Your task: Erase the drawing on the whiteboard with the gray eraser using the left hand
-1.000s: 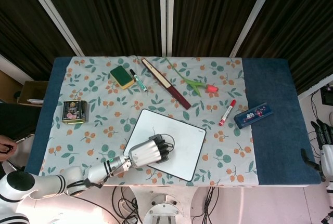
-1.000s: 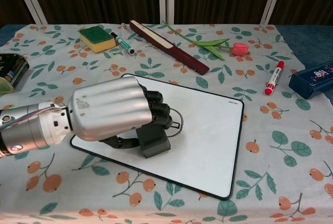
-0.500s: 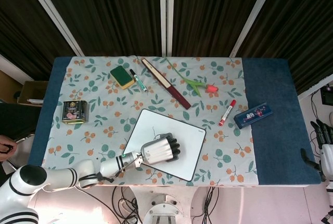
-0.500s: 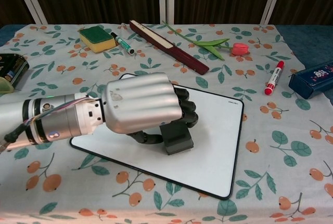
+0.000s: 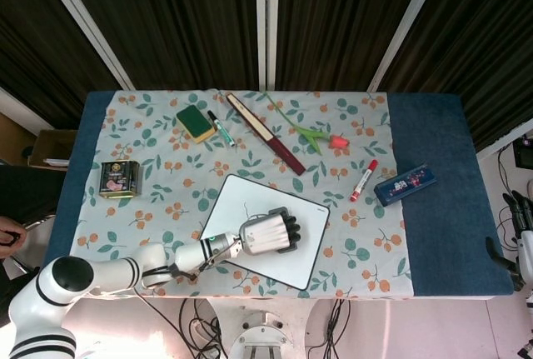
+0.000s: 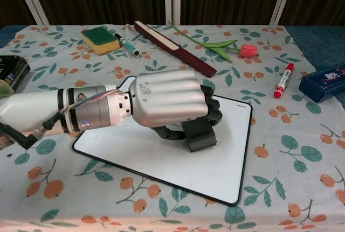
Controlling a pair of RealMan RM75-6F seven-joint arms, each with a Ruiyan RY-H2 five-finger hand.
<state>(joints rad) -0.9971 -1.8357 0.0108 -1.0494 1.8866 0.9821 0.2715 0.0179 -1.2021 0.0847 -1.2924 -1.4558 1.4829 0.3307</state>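
My left hand (image 6: 172, 100) grips the gray eraser (image 6: 200, 134) and presses it down on the whiteboard (image 6: 226, 162), near the board's middle. In the head view the left hand (image 5: 268, 232) covers the centre of the whiteboard (image 5: 304, 263), and a short pen line (image 5: 249, 210) shows above the hand. The chest view shows no drawing on the bare parts of the board. My right hand (image 5: 521, 217) hangs off the table's right edge, fingers up, holding nothing that I can see.
At the back lie a green-yellow sponge (image 6: 101, 39), a green marker (image 6: 127, 45), a dark red folded fan (image 6: 174, 47) and a tulip (image 6: 226, 46). A red marker (image 6: 284, 81) and blue case (image 6: 323, 82) sit right, a tin (image 6: 12, 73) left.
My left hand has slid the eraser to the right across the whiteboard. The drawn loop seen beside the hand a second ago no longer shows.
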